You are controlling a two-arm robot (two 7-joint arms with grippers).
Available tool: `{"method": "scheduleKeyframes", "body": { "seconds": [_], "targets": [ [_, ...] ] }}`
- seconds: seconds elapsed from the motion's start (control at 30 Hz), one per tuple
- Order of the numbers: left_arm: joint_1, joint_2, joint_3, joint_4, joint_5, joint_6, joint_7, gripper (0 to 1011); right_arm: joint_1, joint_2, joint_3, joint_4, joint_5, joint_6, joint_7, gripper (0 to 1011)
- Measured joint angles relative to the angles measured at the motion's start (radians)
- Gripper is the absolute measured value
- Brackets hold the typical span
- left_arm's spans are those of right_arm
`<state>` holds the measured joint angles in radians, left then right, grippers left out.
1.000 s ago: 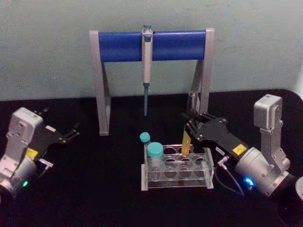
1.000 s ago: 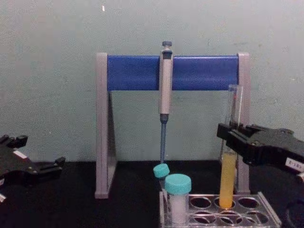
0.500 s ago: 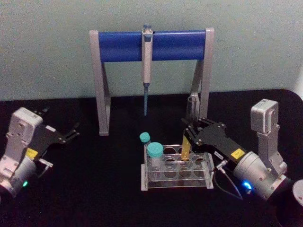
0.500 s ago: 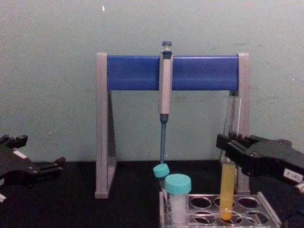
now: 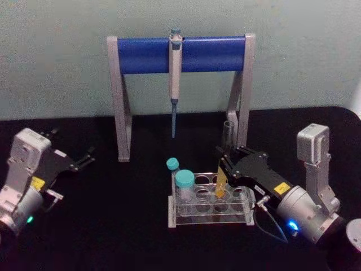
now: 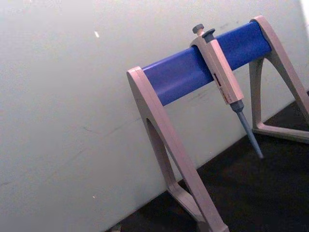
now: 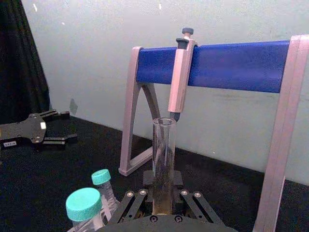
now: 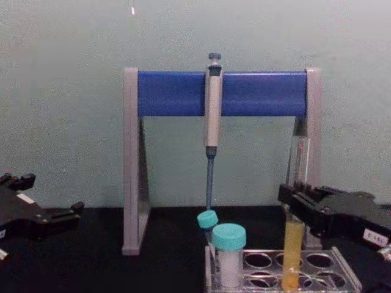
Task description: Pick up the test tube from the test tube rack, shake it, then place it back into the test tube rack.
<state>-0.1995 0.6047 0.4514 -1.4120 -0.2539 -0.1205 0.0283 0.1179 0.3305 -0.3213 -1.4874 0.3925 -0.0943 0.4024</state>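
Note:
The test tube (image 5: 224, 155) is a long clear glass tube with yellow-orange liquid (image 8: 292, 247) in its lower part. It stands nearly upright, its round end down inside a hole in the right half of the test tube rack (image 5: 211, 218). My right gripper (image 5: 223, 165) is shut on the tube's middle, just above the rack (image 8: 343, 268). In the right wrist view the open tube (image 7: 163, 150) rises between the fingers (image 7: 130, 199). My left gripper (image 5: 84, 157) rests open and empty at the far left of the table.
Two teal-capped tubes (image 5: 184, 182) stand in the rack's left end. Behind the rack is a grey-and-blue stand (image 5: 144, 55) with a pipette (image 5: 175, 73) hanging from it. Its right leg (image 8: 313, 152) is right behind the tube. The table is black.
My right gripper has come down with the test tube. The tube's bottom has sunk from the rack's top into a hole. The left arm has not moved.

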Motion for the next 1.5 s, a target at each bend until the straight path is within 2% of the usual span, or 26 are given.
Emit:
{"method": "scheduleKeyframes", "body": {
  "seconds": [0.63,1.5],
  "targets": [
    [0.0,0.0,0.0,0.0,0.0,0.0,0.0,1010,0.0,-0.01,-0.005,0.025,-0.001,0.0,-0.001,220],
    [0.0,0.0,0.0,0.0,0.0,0.0,0.0,1010,0.003,-0.011,-0.012,0.04,-0.031,0.002,-0.005,220]
  ]
}}
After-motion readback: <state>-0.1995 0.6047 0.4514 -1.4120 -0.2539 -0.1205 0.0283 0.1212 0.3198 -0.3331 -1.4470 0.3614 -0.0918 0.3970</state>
